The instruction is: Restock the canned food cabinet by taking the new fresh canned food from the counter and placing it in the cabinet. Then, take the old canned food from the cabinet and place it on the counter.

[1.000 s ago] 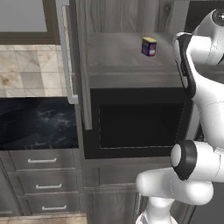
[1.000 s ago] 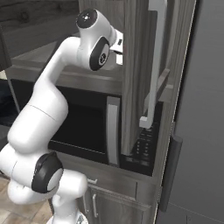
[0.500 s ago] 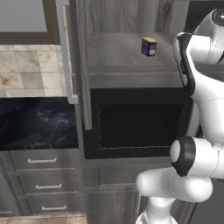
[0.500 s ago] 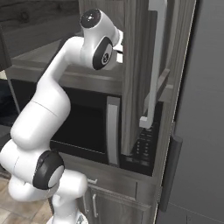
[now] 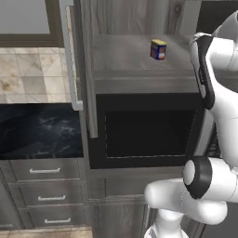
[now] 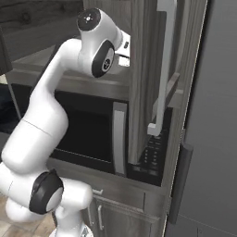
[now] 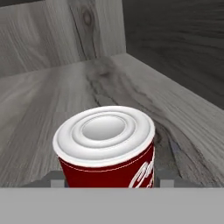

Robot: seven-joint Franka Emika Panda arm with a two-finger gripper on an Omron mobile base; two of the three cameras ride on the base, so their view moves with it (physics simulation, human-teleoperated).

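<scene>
My arm [image 6: 55, 92] reaches up into the open cabinet [image 5: 135, 60], above the microwave [image 5: 148, 132]. The black table [image 5: 39, 130] lies low, well off to the side of my jaws. Directly between my jaws, upright on the cabinet shelf, stands the red can [image 7: 106, 146] with its pale lid; whether my jaws press on it I cannot tell. The yellow-lidded can [image 5: 158, 49] stands well apart on that shelf.

Both base views face the cabinet [image 5: 139, 60]; hand view looks close inside.
</scene>
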